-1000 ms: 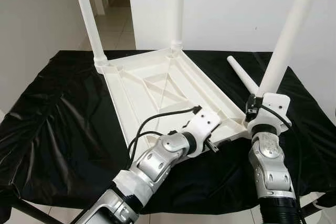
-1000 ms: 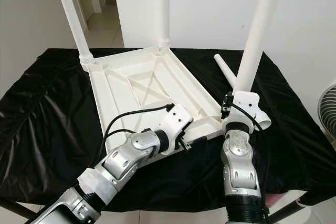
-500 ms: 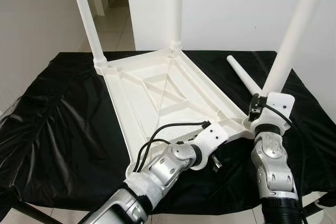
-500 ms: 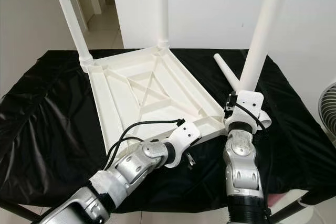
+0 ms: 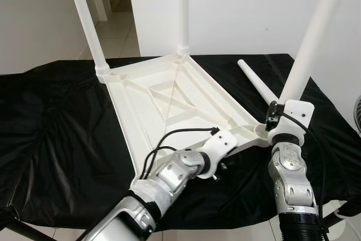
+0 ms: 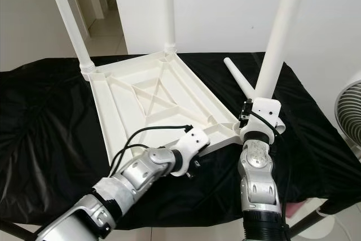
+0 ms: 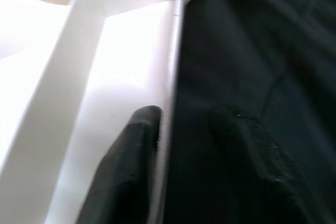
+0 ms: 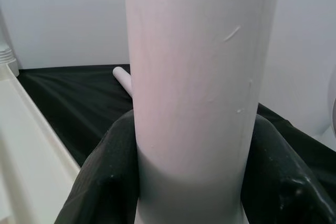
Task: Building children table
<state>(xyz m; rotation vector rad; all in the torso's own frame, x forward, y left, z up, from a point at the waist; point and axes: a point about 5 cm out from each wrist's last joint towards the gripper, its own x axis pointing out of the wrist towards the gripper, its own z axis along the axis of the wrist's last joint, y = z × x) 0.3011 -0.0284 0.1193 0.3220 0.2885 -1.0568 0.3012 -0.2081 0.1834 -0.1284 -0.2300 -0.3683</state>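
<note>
**Risking a crooked third leg**

Looking down from the head views, the upturned white tabletop (image 5: 169,97) is lying on the black-draped surface (image 5: 51,139), and the right claw (image 6: 260,118) is clamping an upright leg (image 5: 307,43) at its near right corner; a spare leg (image 5: 256,83) is lying beyond.

Left wrist: the left claw (image 7: 173,121) is straddling the tabletop's edge; if it slips, the top could be shifting.

Right wrist: fingers (image 8: 105,177) are hugging the leg, which could be jamming if tilted.

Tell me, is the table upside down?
Yes. The table lies top-down on the cloth, its legs pointing up.
</note>
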